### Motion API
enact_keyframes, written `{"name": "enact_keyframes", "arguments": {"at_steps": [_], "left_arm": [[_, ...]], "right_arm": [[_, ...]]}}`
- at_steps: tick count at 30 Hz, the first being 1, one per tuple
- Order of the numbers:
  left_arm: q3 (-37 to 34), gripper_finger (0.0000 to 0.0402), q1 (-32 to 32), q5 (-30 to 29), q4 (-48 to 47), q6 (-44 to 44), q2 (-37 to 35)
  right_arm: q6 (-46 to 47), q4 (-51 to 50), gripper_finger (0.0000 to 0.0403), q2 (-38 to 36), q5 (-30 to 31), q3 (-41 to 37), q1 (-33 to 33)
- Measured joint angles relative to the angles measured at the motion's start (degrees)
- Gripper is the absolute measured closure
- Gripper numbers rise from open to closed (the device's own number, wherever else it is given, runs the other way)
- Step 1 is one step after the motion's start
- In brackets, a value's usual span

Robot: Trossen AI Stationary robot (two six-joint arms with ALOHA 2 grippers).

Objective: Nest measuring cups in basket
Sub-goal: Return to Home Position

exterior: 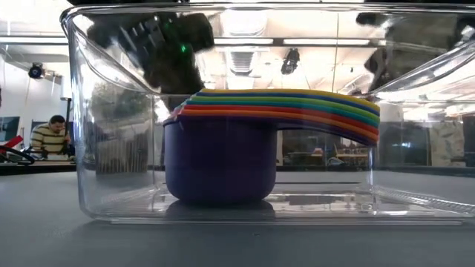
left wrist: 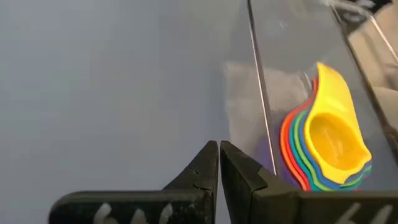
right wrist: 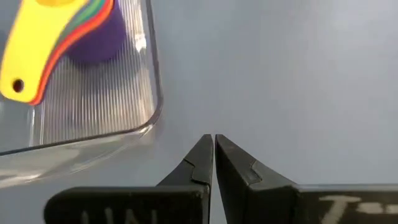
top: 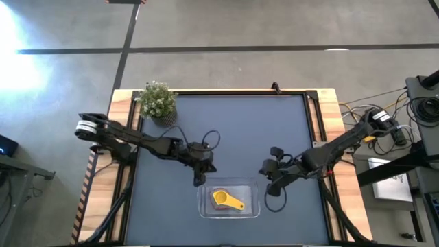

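The measuring cups [top: 226, 200] sit nested in one stack inside the clear basket [top: 204, 208], yellow on top and purple [exterior: 220, 162] at the bottom, resting on the basket's floor; their handles [exterior: 334, 111] fan out together. My left gripper [top: 199, 180] hovers shut just beyond the basket's far-left corner, touching nothing. In the left wrist view its shut fingertips [left wrist: 219, 148] sit beside the basket wall [left wrist: 260, 93]. My right gripper [top: 269, 185] is shut too, over the bare table right of the basket; its wrist view shows the tips [right wrist: 213, 140] off the basket's corner [right wrist: 149, 124].
A small potted green plant [top: 158, 103] stands at the table's far-left corner. The dark table top [top: 240, 130] lies bare between the arms and the far edge. A person [exterior: 49, 138] sits in the room beyond the table.
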Motion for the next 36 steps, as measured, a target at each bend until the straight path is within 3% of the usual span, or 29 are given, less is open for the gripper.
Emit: {"name": "enact_keyframes", "arguments": {"at_steps": [10,19,28,36], "left_arm": [[-1.1,0.0402,0.1,-7.1,-1.4,8.9,-18.1],[-7.1,0.0402,0.2,-8.8,-0.3,14.1,-35.0],[-16.5,0.0402,2.9,-9.1,2.5,15.6,-53.4],[-26.1,0.0402,3.3,-9.0,6.2,14.4,-67.1]], "right_arm": [[-25.7,11.7,0.0394,-13.1,3.2,-1.2,-1.2],[-41.7,19.3,0.0394,-34.2,-1.1,-11.0,-4.5],[-47.2,20.0,0.0394,-53.6,-9.8,-18.1,-7.1],[-45.9,19.5,0.0394,-62.4,-10.5,-23.9,-7.1]]}}
